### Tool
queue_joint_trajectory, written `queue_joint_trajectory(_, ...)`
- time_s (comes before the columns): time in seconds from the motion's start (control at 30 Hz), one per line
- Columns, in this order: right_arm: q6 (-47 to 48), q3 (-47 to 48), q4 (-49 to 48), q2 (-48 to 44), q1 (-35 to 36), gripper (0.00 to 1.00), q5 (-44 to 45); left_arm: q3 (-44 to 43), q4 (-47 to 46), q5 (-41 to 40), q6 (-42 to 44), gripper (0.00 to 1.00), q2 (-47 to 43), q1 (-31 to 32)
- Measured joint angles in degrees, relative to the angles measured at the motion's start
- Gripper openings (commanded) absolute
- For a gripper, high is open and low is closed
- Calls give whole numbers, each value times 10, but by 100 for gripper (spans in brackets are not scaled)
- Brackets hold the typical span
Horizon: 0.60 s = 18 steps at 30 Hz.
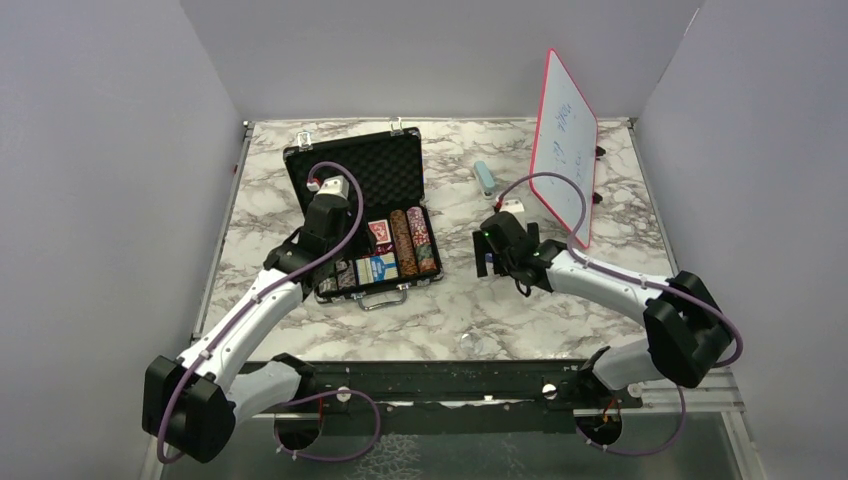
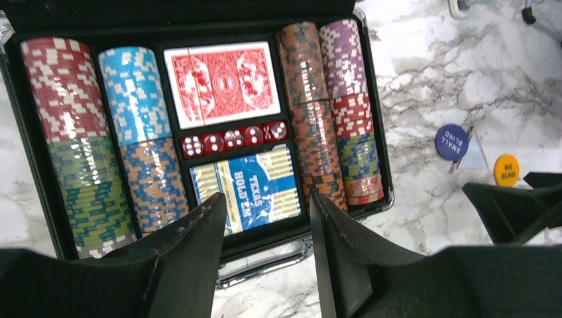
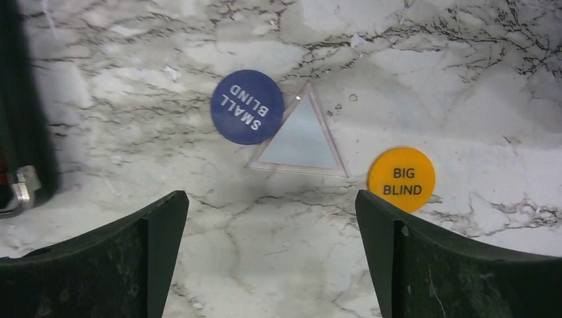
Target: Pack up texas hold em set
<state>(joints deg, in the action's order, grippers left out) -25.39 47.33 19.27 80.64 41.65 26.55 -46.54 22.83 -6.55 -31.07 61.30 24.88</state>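
The black briefcase (image 1: 365, 165) lies open at the middle left, lid propped back. In the left wrist view its tray (image 2: 375, 99) holds rows of striped chips (image 2: 136, 132), a red deck (image 2: 221, 84), red dice (image 2: 233, 138) and a blue deck (image 2: 255, 189). My left gripper (image 2: 268, 199) hovers open and empty above the case's front edge and silver handle (image 2: 265, 265). My right gripper (image 3: 272, 205) is open and empty just above the table. Ahead of it lie a blue SMALL BLIND button (image 3: 247, 106), a clear triangle (image 3: 299, 138) and a yellow BIG BLIND button (image 3: 401, 179).
A red-framed whiteboard (image 1: 563, 145) stands at the back right, with a pale blue block (image 1: 485, 178) beside it on the marble table. Grey walls close in the left, back and right sides. The case's corner (image 3: 20, 185) sits at the left of the right wrist view.
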Motion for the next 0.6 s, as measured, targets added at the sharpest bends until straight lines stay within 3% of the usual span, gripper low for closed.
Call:
queue_joint_trajectory(0.3, 83, -17, -49, 38, -33, 100, -42, 30, 0, 31, -13, 52, -5, 0)
queue_joint_trajectory(0.6, 92, -2, -67, 102, -78, 100, -90, 30, 0, 38, -17, 52, -5, 0)
